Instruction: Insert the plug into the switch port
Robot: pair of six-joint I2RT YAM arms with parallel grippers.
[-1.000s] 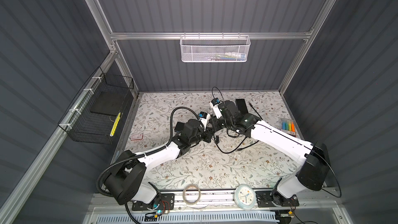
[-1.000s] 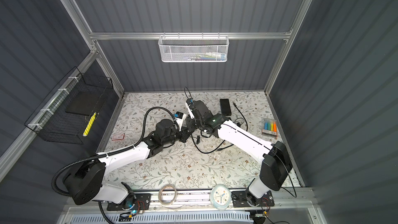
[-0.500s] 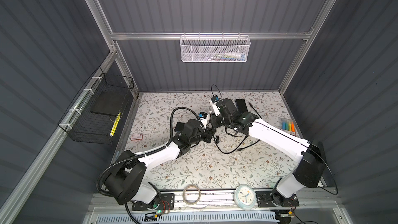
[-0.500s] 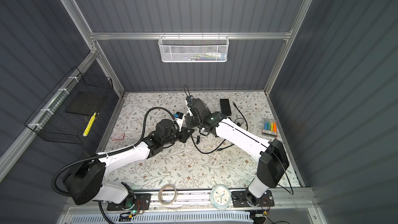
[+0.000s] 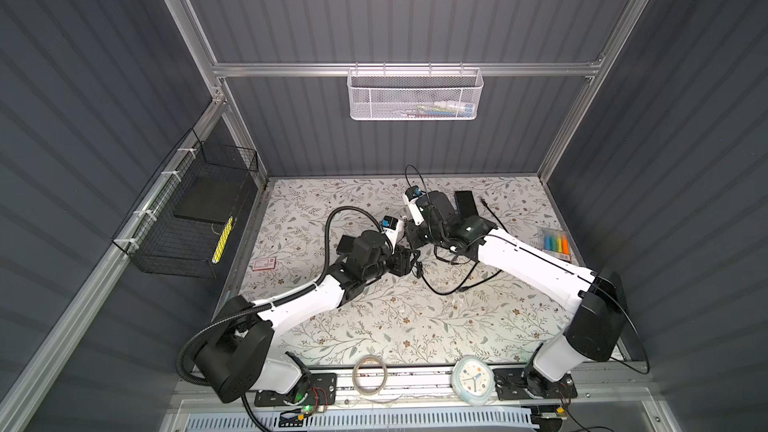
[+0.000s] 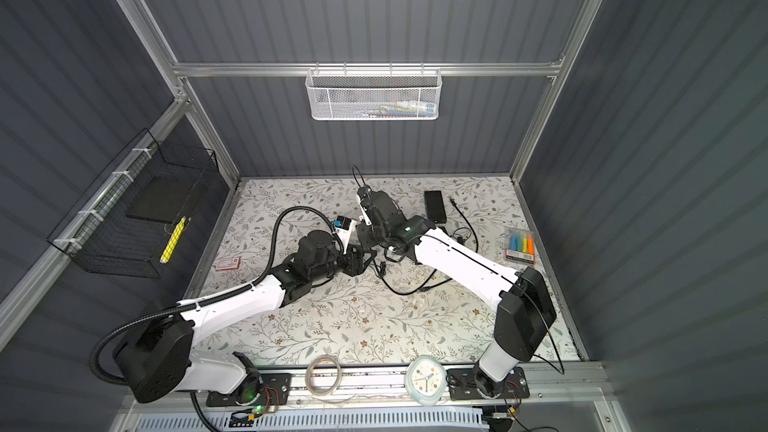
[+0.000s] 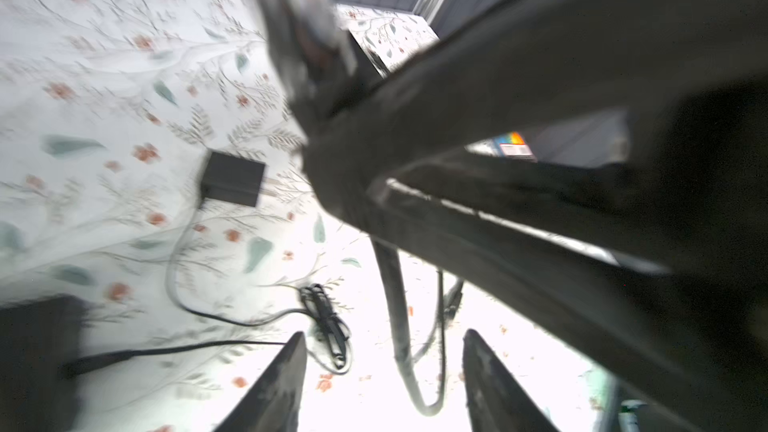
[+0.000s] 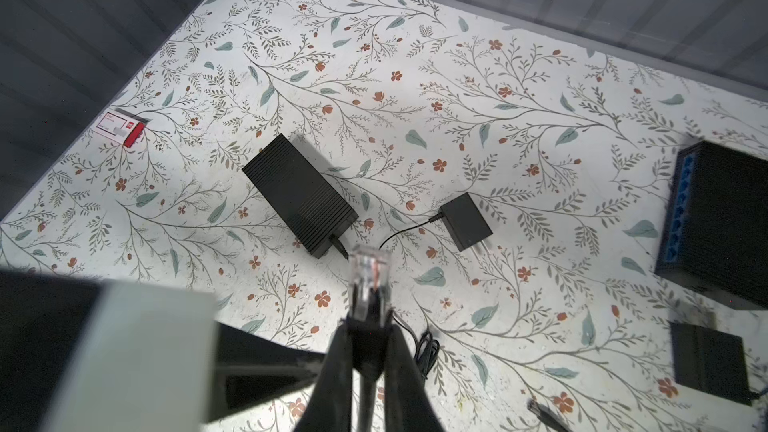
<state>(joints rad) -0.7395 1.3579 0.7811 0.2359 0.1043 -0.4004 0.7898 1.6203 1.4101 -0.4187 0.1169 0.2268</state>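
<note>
In the right wrist view my right gripper (image 8: 369, 322) is shut on a clear plug (image 8: 370, 272), whose black cable drops away between the fingers. The switch (image 8: 723, 222), a black box with a row of blue ports along one side, lies on the mat well off to the side of the plug. It sits at the back right in both top views (image 5: 465, 202) (image 6: 435, 204). My left gripper (image 7: 384, 351) is open just in front of the right gripper (image 5: 415, 238), holding nothing. A loop of the cable (image 7: 399, 326) hangs between its fingers. The left wrist view is blurred.
A ribbed black box (image 8: 299, 195) lies under the arms, with the lead of a small power adapter (image 8: 465, 222) plugged into it. A smaller black box (image 8: 710, 363) lies near the switch. A red card (image 5: 264, 263) is by the left wall, and highlighters (image 5: 555, 243) by the right.
My left gripper was shut and now stands open, no longer gripping the cable. My right gripper has closed further on the plug. Both arms stay close together mid-table.
</note>
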